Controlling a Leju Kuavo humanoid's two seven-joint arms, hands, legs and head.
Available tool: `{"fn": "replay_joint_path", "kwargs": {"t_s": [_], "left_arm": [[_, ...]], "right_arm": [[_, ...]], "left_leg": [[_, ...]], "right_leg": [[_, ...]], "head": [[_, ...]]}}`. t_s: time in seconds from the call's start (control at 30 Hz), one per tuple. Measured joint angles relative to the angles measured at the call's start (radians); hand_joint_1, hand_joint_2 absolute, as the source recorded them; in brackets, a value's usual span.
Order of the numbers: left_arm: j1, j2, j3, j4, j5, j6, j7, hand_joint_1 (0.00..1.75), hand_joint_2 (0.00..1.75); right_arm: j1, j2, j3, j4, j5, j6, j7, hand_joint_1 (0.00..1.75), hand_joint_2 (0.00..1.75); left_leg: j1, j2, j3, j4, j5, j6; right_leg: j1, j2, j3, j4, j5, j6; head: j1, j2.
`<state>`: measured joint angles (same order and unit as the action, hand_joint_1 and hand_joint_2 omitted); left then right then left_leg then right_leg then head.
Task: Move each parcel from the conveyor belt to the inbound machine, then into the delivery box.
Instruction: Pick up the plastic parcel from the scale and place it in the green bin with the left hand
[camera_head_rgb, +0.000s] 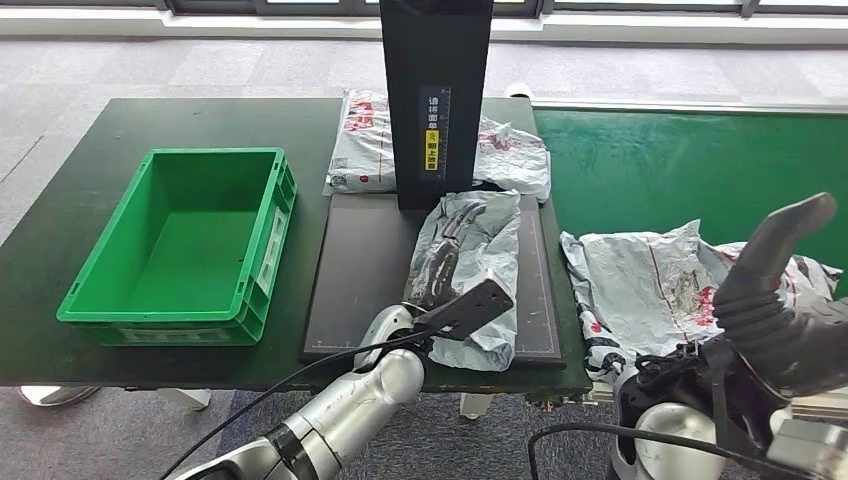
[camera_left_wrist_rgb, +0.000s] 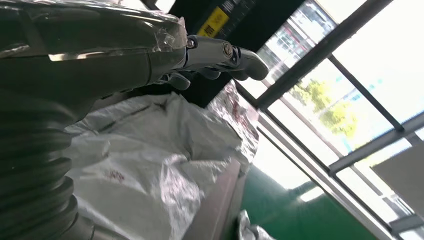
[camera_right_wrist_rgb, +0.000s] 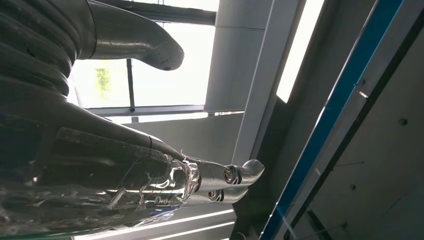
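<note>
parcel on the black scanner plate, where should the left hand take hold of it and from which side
Probably at the near end of the parcel on the plate, coming from the robot's side. The bag lies flat and crumpled lengthwise on the plate, its far end close to the black column, so the loose folds at the near edge look easiest to pinch. The left hand is already above it there.

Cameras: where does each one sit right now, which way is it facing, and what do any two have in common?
Head view: high on the body, looking down at the green box, black platform and conveyor; both arms show.
Left wrist view: behind the left hand, over a grey parcel, towards windows.
Right wrist view: behind the right hand, tilted up at windows.
Shared: head and left wrist views both show the platform parcel.
</note>
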<state>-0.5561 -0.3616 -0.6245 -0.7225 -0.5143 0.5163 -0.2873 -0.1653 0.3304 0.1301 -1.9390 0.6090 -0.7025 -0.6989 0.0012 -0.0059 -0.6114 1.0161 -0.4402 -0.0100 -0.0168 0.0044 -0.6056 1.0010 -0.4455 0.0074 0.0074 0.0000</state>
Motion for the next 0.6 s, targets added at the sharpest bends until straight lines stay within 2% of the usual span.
{"fn": "replay_joint_path", "kwargs": {"t_s": [0.3, 0.47, 0.6], "left_arm": [[-0.059, 0.0, -0.266, 0.017, 0.036, -0.119, 0.097, 0.0, 1.75], [-0.077, 0.0, -0.342, 0.027, 0.032, -0.13, 0.113, 0.0, 1.75], [-0.087, 0.0, -0.399, 0.042, -0.001, -0.128, 0.159, 0.0, 1.75]], "right_arm": [[0.004, 0.0, -0.012, 0.0, 0.013, 0.0, 0.0, 0.0, 1.75], [0.005, 0.0, -0.012, 0.0, 0.015, 0.0, 0.002, 0.0, 1.75], [0.01, -0.001, -0.013, 0.0, 0.025, 0.0, 0.017, 0.0, 1.75]], "left_leg": [[0.0, 0.001, 0.0, 0.0, 0.0, 0.0], [0.0, 0.0, 0.0, 0.0, 0.0, 0.0], [0.0, 0.0, 0.0, 0.0, 0.0, 0.0]], "right_leg": [[0.0, 0.0, 0.0, 0.001, 0.0, 0.0], [0.0, 0.0, 0.0, 0.0, 0.0, 0.0], [0.0, 0.0, 0.0, 0.0, 0.0, 0.0]], "head": [[0.0, 0.0], [0.0, 0.0], [0.0, 0.0]]}}
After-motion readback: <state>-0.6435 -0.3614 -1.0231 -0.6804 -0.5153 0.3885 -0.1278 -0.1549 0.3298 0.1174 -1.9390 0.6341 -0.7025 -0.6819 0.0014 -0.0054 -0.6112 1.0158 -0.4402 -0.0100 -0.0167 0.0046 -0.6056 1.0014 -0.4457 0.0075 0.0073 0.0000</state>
